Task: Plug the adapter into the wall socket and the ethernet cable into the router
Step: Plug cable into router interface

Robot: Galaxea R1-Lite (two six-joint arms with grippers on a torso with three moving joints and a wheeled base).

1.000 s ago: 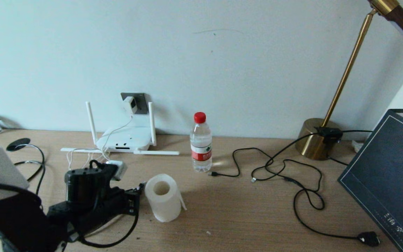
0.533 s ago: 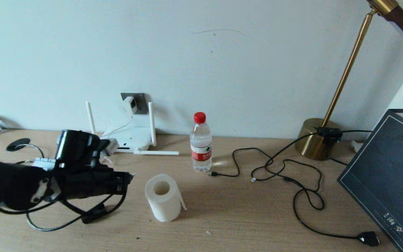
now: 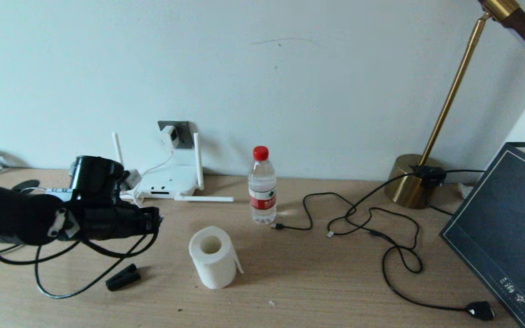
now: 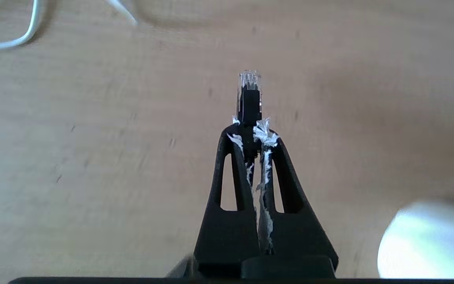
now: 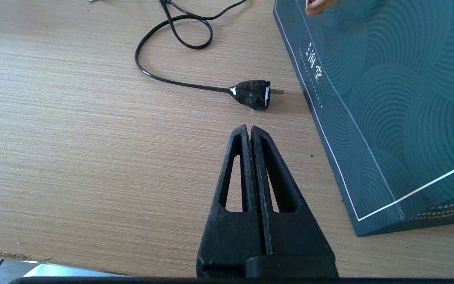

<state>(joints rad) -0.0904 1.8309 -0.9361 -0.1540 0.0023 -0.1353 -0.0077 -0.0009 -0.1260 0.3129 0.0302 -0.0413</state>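
Note:
My left gripper [image 3: 158, 222] hovers over the table in front of the router [image 3: 167, 182] and to its left, shut on the ethernet cable [image 3: 62, 291]. The clear clip connector [image 4: 249, 83] sticks out past the fingertips of that gripper [image 4: 249, 132]. The black cable loops down to the table under the arm. The white adapter [image 3: 170, 135] sits on the dark grey wall socket [image 3: 182, 125], its thin white cord [image 3: 155, 167] running down to the router. My right gripper [image 5: 250, 132] is shut and empty, low over the table, out of the head view.
A white paper roll [image 3: 212, 257] lies right of my left gripper, a water bottle [image 3: 261, 187] further back. A small black piece [image 3: 123, 277] lies on the table. Black cables [image 3: 381, 237], a black plug [image 5: 252, 94], a brass lamp base [image 3: 410, 182] and a dark box [image 5: 388, 98] fill the right side.
My left arm has lifted from the front left and carried the ethernet cable back and up toward the router. The cable loop trails below it.

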